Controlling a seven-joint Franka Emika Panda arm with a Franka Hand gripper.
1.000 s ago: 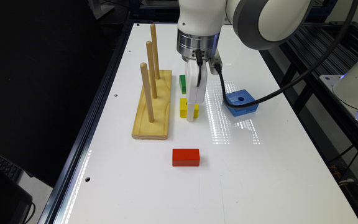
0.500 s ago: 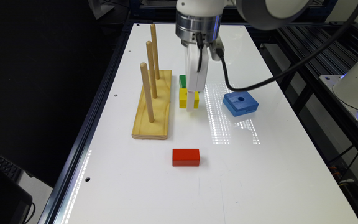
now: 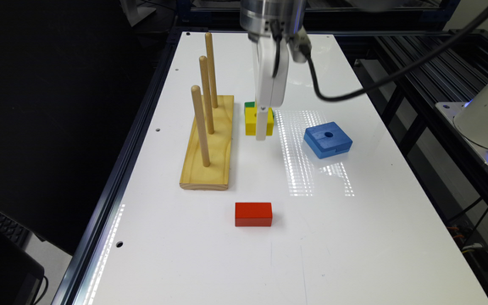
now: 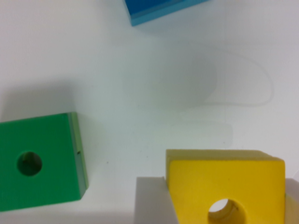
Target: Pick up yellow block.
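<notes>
The yellow block (image 3: 252, 121) is small and square, with a round hole in its top. It hangs a little above the white table, just in front of the green block. My gripper (image 3: 261, 129) is shut on it. In the wrist view the yellow block (image 4: 224, 179) sits between my white fingers (image 4: 152, 201), one pad pressed on each side, and my gripper (image 4: 225, 207) holds it clear of the surface. The block's faint shadow falls on the table beneath it.
A green block (image 4: 39, 161) with a hole lies on the table beside the held block, and its edge (image 3: 249, 105) peeks out behind it. A wooden peg board (image 3: 208, 142) stands at the exterior view's left. A blue block (image 3: 328, 139) lies to the right, a red block (image 3: 253, 214) nearer the front.
The gripper has risen steadily with the yellow block in it, lifting the block off the table. The other blocks have stayed where they were.
</notes>
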